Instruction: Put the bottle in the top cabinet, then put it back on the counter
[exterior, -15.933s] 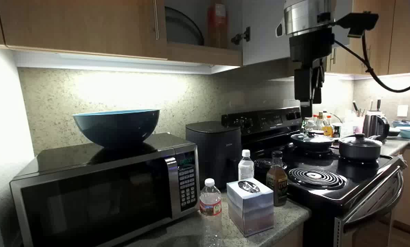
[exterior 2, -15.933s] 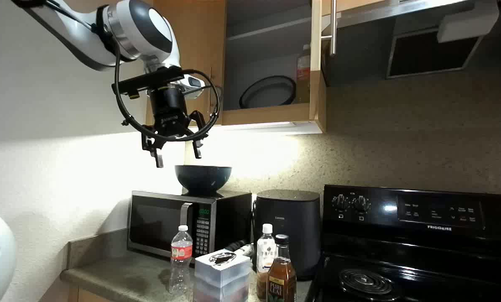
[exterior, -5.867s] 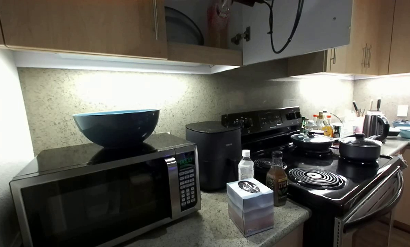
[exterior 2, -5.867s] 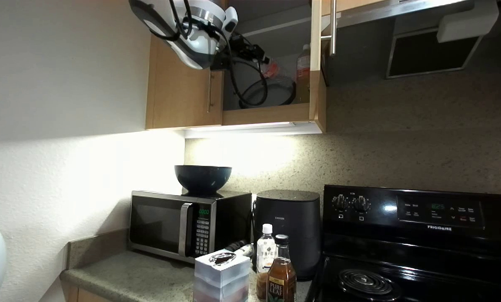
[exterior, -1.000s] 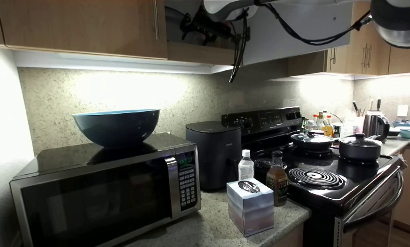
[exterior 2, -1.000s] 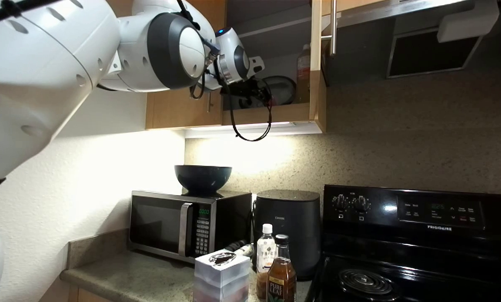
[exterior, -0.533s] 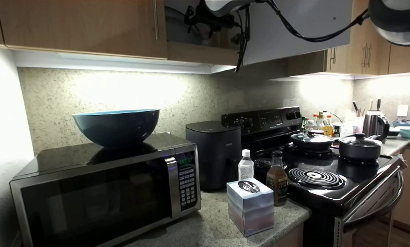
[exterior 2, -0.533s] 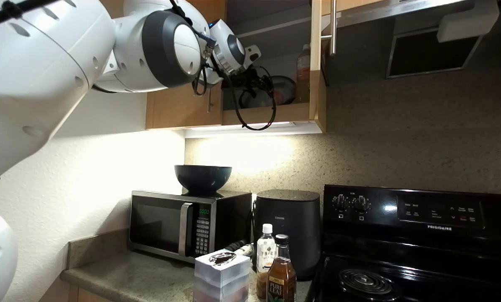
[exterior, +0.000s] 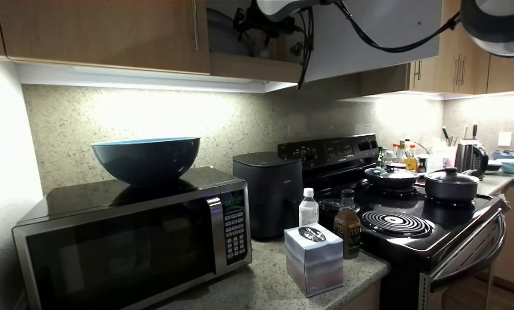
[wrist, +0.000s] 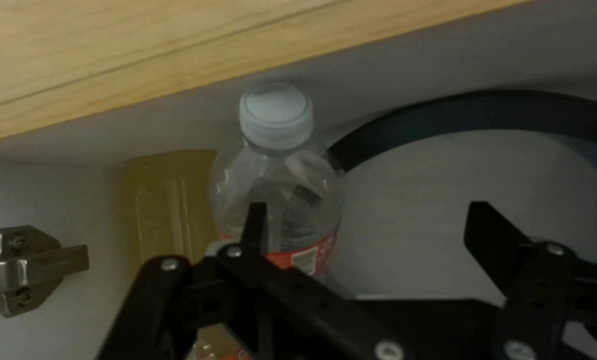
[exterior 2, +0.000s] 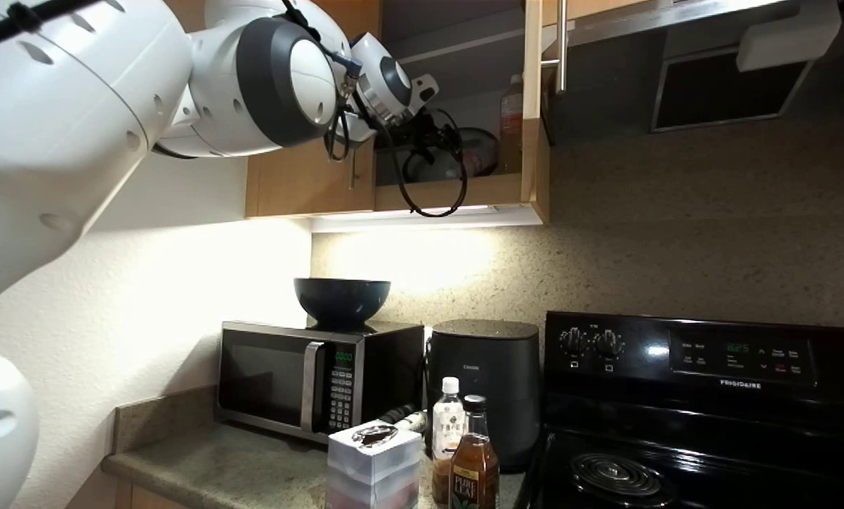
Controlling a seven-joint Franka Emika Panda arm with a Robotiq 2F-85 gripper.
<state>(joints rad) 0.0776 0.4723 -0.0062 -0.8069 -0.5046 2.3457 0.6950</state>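
Observation:
The bottle, clear with a red band and pale cap (wrist: 277, 107), is inside the top cabinet (exterior 2: 450, 192), cap toward the wooden front edge. Whether it lies or leans I cannot tell. In an exterior view a bit of the bottle (exterior: 263, 52) shows below my gripper (exterior: 253, 39). In the wrist view my gripper (wrist: 370, 220) is wide open. One finger (wrist: 256, 225) overlaps the bottle's side; the other is well apart from it, over the pale cabinet interior. The bottle's lower part is hidden behind the finger linkage. The counter (exterior: 261, 271) shows in both exterior views.
An amber bottle (exterior 2: 512, 127) and a round dark-rimmed disc (wrist: 478, 117) stand in the cabinet beside the bottle. A metal hinge (wrist: 33, 270) and the open door (exterior: 369, 34) flank the opening. Below are a microwave (exterior: 132, 249), tissue box (exterior: 315, 267) and white-capped bottle (exterior: 308, 211).
About 16 seconds ago the bottle stood on the counter; about six seconds ago my gripper held it at the cabinet. Now it is released inside. In the last second the gripper rose slightly.

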